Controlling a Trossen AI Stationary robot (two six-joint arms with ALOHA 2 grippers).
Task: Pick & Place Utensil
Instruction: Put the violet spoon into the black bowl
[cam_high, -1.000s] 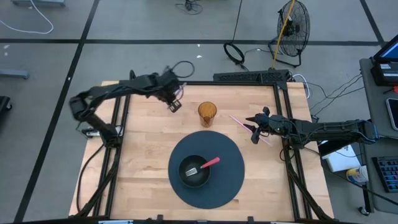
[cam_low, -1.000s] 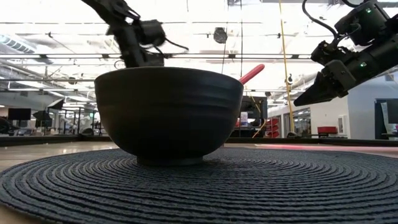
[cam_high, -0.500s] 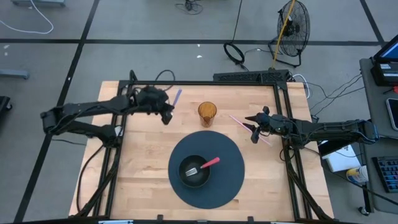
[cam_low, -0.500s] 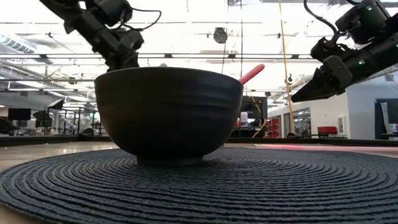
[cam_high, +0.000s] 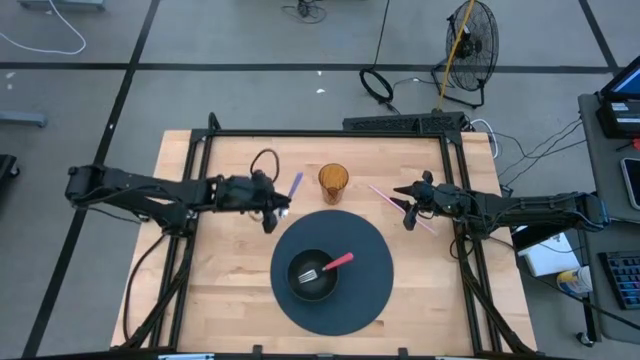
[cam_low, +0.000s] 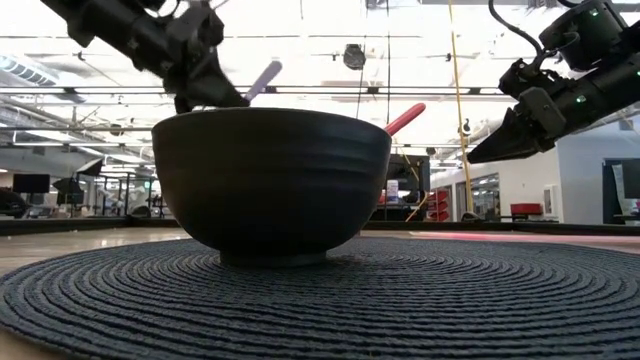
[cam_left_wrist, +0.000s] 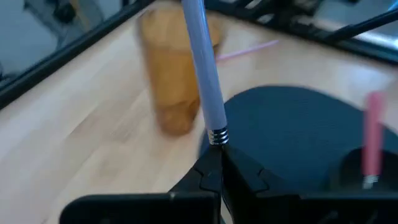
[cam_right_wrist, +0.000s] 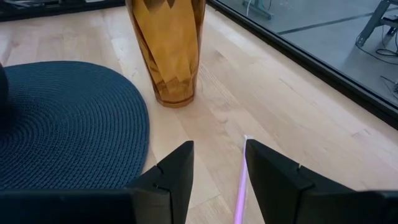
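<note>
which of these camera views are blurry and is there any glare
Left wrist view: motion-smeared, with the amber cup and red fork handle soft; the lavender utensil held by the left gripper is crisper. Low view: bright ceiling lights wash out the background, leaving the bowl a dark silhouette. Right wrist view: sharp, with the pink utensil clear. High view: evenly lit.

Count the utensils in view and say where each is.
3. A red-handled fork in the bowl; a purple-handled utensil held by the left tool; a pink utensil on the table under the right tool.
</note>
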